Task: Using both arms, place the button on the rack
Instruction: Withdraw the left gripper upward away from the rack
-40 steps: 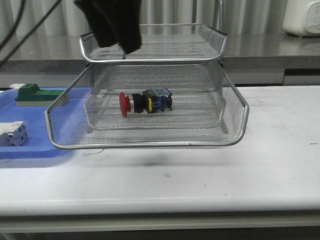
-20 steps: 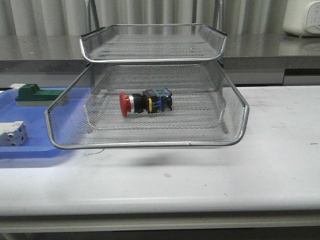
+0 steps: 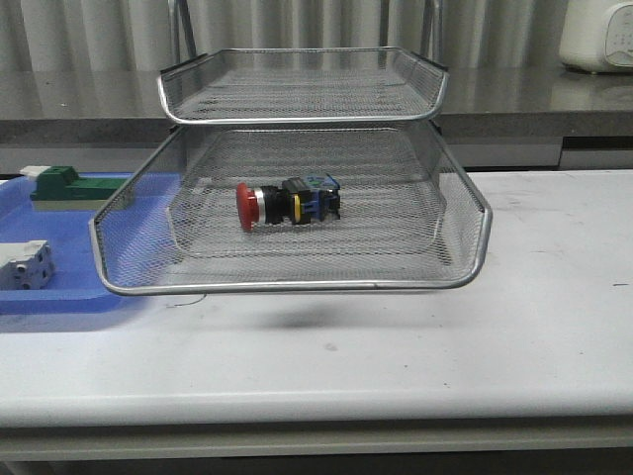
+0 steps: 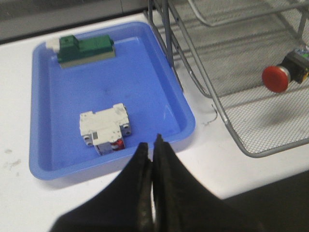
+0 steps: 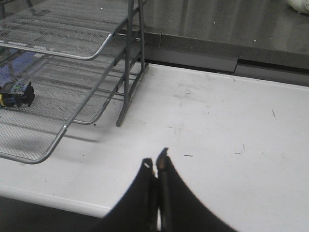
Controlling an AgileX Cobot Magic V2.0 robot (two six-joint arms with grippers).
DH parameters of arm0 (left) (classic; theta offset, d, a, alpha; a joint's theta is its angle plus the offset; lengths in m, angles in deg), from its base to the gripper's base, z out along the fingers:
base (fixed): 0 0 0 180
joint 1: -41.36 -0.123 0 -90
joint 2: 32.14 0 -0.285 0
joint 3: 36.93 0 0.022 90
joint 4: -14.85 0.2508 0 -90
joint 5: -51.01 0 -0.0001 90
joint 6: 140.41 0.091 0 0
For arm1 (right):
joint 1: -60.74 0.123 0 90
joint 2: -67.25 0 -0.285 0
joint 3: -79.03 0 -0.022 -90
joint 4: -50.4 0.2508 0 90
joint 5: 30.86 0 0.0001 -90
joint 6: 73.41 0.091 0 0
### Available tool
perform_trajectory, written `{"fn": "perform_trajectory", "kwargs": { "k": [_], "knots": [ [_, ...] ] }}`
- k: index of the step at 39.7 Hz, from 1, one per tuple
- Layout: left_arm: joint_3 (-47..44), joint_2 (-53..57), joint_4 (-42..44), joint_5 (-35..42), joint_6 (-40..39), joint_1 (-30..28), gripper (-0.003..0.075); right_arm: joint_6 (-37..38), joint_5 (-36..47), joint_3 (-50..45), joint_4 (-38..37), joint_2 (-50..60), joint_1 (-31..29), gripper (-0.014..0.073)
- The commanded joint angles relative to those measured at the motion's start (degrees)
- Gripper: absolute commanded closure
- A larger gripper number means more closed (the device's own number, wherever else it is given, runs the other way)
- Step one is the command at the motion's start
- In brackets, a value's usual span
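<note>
The button, with red cap, black body, yellow band and blue rear block, lies on its side on the lower tier of the silver wire-mesh rack. Its red cap shows in the left wrist view and its blue rear end in the right wrist view. No arm shows in the front view. My left gripper is shut and empty above the white table by the blue tray's near edge. My right gripper is shut and empty above the bare table, to the right of the rack.
A flat blue plastic tray sits left of the rack, holding a green block component and a white-grey terminal block; both show in the left wrist view. A white appliance stands at the back right.
A black arm that hung over the rack's top tier one second ago has left the front view. The button and rack have not moved.
</note>
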Motion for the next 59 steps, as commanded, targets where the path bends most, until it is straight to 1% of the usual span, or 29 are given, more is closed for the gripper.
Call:
{"fn": "perform_trajectory", "kwargs": {
  "k": [1,6,9,14,52,59],
  "knots": [
    [-2.0,7.33,-1.51,7.75,-0.63,-0.12,0.0739,-0.15,4.62,1.43,0.04,-0.61,0.13,0.0704],
    [-5.17,16.76,-1.95,11.12,-0.63,-0.12,0.0739,-0.15,4.62,1.43,0.04,-0.61,0.13,0.0704],
    [-6.75,21.42,-1.95,11.11,-0.63,-0.12,0.0739,-0.15,4.62,1.43,0.04,-0.61,0.13,0.0704],
    [-8.23,25.36,-1.95,10.55,-0.63,-0.12,0.0739,-0.15,4.62,1.43,0.04,-0.61,0.13,0.0704],
    [-8.44,25.94,-1.95,10.55,-0.63,-0.12,0.0739,-0.15,4.74,1.43,0.32,-0.62,0.13,0.0704],
    [-8.44,25.94,-1.95,10.55,-0.63,-0.12,0.0739,-0.2,9.77,1.43,1.62,-1.65,0.13,0.0704]
  ]
}}
